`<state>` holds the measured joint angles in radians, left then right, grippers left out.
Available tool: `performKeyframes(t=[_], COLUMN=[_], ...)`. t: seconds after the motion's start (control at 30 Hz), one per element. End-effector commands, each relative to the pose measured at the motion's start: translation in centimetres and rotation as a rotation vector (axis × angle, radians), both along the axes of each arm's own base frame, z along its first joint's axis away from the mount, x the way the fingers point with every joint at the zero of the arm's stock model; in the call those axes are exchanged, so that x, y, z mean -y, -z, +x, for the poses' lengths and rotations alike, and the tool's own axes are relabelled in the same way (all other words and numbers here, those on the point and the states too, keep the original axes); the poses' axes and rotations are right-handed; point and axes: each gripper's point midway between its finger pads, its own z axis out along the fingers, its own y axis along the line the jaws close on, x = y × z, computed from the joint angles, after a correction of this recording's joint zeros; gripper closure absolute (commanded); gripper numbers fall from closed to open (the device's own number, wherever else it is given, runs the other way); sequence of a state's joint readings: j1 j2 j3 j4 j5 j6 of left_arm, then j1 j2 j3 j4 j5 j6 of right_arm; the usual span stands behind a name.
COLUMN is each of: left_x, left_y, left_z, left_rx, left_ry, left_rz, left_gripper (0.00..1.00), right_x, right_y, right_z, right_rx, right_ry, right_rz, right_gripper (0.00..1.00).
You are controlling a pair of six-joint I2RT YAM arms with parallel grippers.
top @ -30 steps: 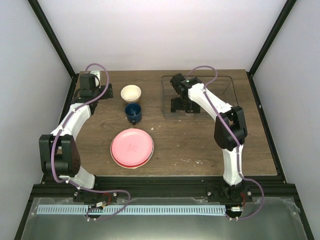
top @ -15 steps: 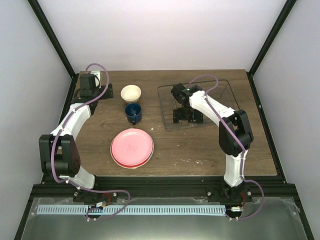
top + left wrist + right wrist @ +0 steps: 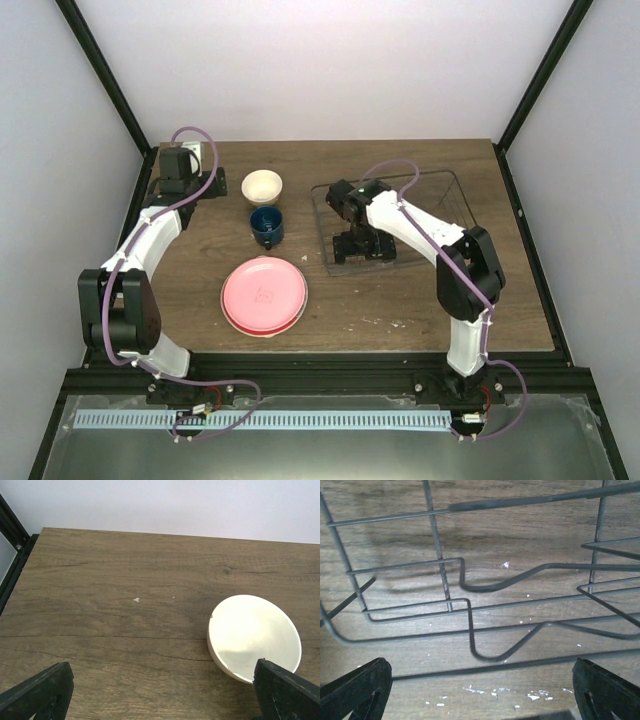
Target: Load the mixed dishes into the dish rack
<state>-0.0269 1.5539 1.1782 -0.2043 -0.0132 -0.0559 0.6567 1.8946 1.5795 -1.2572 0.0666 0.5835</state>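
Jaws spread wide both sides: right tool hangs over dish rack (nothing gripped), left tool near cream bowl.

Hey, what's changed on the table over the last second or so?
The right gripper, open inside the dish rack, moved toward the near edge, and the rack slid with it, nearer and slightly left. Neither gripper closed on anything or let anything go. The left gripper, also open, the cream bowl, the blue mug and the pink plate stayed put.
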Motion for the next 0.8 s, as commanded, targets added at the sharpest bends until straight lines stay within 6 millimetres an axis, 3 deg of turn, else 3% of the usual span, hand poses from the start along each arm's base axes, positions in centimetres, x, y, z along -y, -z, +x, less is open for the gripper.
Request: performKeyframes(t=[0.0, 0.13, 0.3, 0.43, 0.57, 0.67, 0.77], left_x=[0.5, 1.7, 5.2, 9.9, 13.3, 15.1, 16.3], left_y=[-1.7, -3.3, -5.1, -5.4, -4.5, -3.6, -2.9], left_z=[0.5, 0.3, -0.3, -1.1, -2.4, -3.4, -4.2], left_rx=[0.029, 0.034, 0.022, -0.031, -0.116, -0.170, -0.216], left_ry=[0.014, 0.055, 0.154, 0.263, 0.320, 0.346, 0.358], left_rz=[-0.023, -0.041, -0.051, -0.078, -0.092, -0.101, -0.108], left_gripper=[0.00, 0.00, 0.00, 0.00, 0.00, 0.00, 0.00], right_x=[-1.1, -1.5, -1.1, 0.8, 2.3, 4.9, 8.9], right_y=[-4.3, -7.3, -9.4, -9.9, -9.8, -10.9, -12.2], right_z=[0.3, 1.8, 4.5, 8.8, 13.4, 17.0, 20.2], right_rx=[0.066, 0.163, 0.289, 0.409, 0.459, 0.519, 0.557], right_ry=[-0.040, -0.049, -0.047, -0.048, -0.021, 0.018, 0.084], right_rz=[0.044, 0.073, 0.022, -0.134, -0.109, -0.089, -0.083], right_gripper=[0.00, 0.00, 0.00, 0.00, 0.00, 0.00, 0.00])
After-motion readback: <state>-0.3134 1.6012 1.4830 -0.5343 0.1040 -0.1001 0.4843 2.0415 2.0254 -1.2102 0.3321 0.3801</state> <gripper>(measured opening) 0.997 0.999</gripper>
